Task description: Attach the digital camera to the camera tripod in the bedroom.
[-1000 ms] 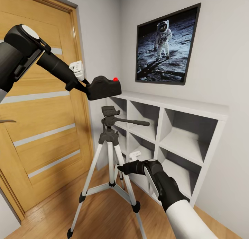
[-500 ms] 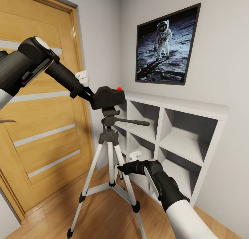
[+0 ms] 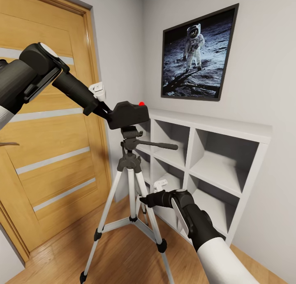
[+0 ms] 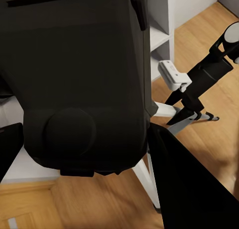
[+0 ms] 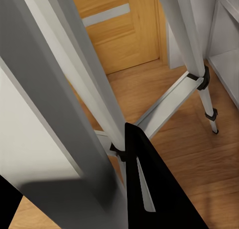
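Now the left hand, clenched on the digital camera, holds it just above the camera tripod head; it is not yet seated. The right hand clasps a leg about midway up.

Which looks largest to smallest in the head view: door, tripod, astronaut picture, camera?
1. Door
2. Tripod
3. Astronaut picture
4. Camera

This is apparent size only. The door runs past the frame edge, and the camera sits nearer the lens than the picture, so their true sizes stay unsure.
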Available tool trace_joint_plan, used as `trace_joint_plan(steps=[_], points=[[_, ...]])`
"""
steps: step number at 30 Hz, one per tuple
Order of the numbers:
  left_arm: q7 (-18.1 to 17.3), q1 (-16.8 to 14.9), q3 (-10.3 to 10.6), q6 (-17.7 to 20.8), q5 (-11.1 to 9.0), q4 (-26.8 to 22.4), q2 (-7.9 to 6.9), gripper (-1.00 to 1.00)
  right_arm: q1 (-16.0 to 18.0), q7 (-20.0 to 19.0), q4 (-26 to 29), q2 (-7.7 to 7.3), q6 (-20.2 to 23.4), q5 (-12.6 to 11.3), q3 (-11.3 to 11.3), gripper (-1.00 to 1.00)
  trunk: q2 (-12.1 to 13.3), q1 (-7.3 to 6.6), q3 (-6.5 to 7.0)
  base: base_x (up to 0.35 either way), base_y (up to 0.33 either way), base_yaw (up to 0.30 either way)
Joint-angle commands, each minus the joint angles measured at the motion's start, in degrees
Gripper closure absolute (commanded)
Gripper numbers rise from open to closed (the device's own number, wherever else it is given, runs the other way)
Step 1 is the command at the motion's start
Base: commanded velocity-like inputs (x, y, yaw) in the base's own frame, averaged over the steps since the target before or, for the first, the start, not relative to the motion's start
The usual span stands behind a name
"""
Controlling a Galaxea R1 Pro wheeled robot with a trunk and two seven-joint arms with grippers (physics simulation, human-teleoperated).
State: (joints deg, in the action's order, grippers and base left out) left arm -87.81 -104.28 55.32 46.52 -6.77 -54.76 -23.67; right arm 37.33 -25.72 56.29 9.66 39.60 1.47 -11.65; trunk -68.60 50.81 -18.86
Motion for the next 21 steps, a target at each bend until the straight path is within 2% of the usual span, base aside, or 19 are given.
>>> trace_joint_plan(steps=[1,8,16,21], points=[[0.01,-0.13,0.28,0.32,-0.27,-0.06,-0.08,1.00,0.02,-0.21,-0.04,0.00,0.04,1.70,0.05,1.00,-0.04,0.01,-0.09,0.000,0.000,0.000],[0.08,-0.13,0.52,0.33,-0.14,-0.15,0.19,1.00,0.02,-0.21,-0.04,0.00,0.04,1.71,0.05,1.00,-0.04,0.01,-0.09,0.000,0.000,0.000],[3.77,-0.13,0.50,0.30,-0.02,-1.59,0.21,1.00,0.02,-0.21,-0.04,0.00,0.04,1.70,0.05,1.00,-0.04,0.01,-0.09,0.000,0.000,0.000],[4.62,-0.13,0.49,0.29,-0.06,-2.96,0.16,1.00,0.02,-0.21,-0.04,0.00,0.04,1.70,0.05,1.00,-0.04,0.01,-0.09,0.000,0.000,0.000]])
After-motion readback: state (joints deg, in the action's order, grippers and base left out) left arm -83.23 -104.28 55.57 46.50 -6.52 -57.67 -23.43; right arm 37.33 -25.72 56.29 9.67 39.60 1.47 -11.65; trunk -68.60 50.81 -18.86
